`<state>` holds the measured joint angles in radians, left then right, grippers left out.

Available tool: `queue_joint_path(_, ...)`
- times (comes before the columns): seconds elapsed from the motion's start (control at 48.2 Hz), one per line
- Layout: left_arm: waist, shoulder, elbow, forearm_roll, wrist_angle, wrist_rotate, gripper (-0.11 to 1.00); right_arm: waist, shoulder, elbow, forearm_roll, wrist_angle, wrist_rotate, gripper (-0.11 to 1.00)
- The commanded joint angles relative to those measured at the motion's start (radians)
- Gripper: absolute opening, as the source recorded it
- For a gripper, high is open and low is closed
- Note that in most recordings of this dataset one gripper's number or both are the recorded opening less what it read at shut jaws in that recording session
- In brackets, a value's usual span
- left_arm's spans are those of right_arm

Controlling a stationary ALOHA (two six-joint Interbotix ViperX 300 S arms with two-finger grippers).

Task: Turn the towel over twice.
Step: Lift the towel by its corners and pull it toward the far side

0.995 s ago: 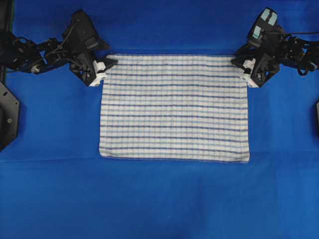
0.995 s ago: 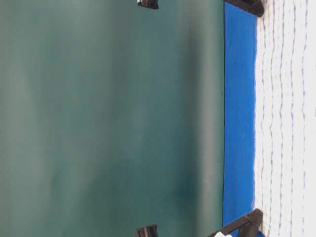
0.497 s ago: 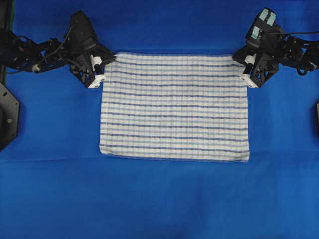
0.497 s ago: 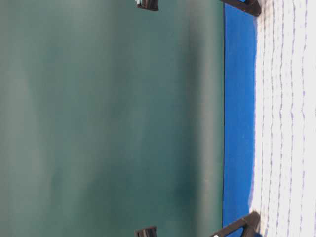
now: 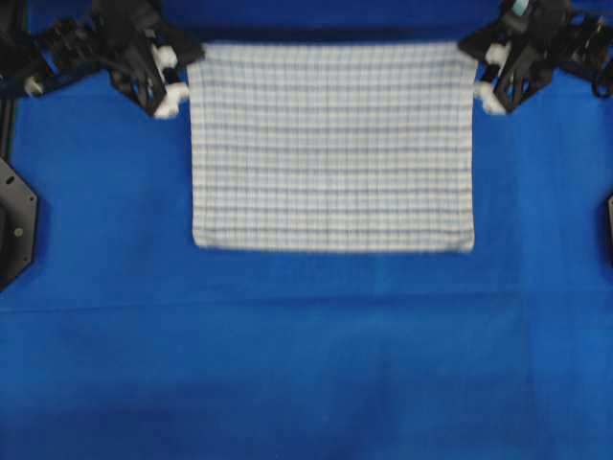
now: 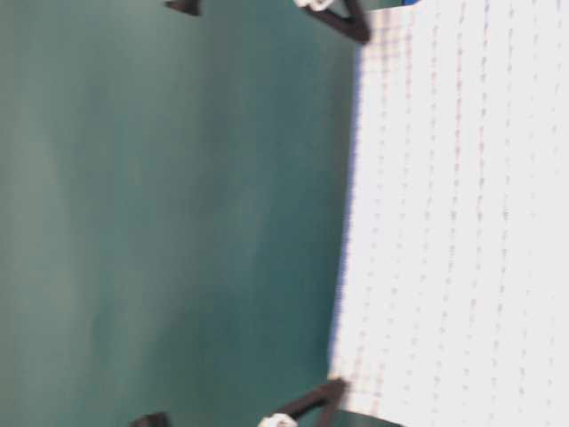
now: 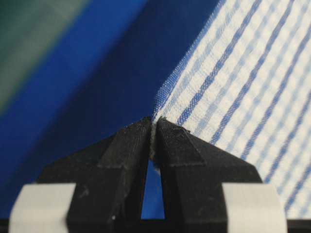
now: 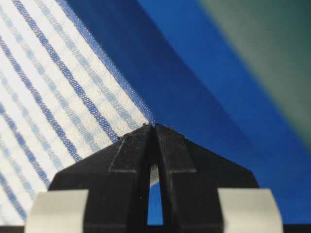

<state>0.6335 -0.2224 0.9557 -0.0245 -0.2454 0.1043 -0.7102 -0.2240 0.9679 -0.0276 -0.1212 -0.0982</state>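
The towel point(image 5: 332, 146), white with thin dark-blue stripes, hangs stretched between my two grippers, its far edge lifted off the blue table covering. My left gripper point(image 5: 182, 69) is shut on its far left corner; in the left wrist view the cloth point(image 7: 243, 73) is pinched between the black fingertips point(image 7: 152, 127). My right gripper point(image 5: 476, 67) is shut on the far right corner, and the right wrist view has the towel point(image 8: 53, 97) running from its closed tips point(image 8: 154, 127). In the table-level view the raised towel point(image 6: 444, 222) spans between both grippers.
The blue table covering point(image 5: 306, 364) spreads wide in front of the towel. Black fixtures stand at the left edge point(image 5: 14, 225) and the right edge point(image 5: 609, 225). A dark green backdrop point(image 6: 160, 213) rises behind the table.
Both grippers have closed on the towel's far corners and lifted them up and back. The towel's near edge has slid away from the front.
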Motion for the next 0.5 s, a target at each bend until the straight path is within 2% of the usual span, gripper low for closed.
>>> queue_joint_path(0.0,0.026,-0.063,-0.051,0.0,0.021,0.031,0.03,-0.031,-0.064,-0.051,-0.002,0.031,-0.02,0.04)
queue_joint_path(0.166,0.054,-0.098,-0.101,0.0,0.026,0.112,0.03,-0.075,-0.124,-0.124,-0.002,0.074,-0.075,0.04)
queue_joint_path(0.477,0.115,-0.11,-0.207,0.003,0.035,0.123,0.03,-0.117,-0.137,-0.261,-0.002,0.114,-0.146,0.04)
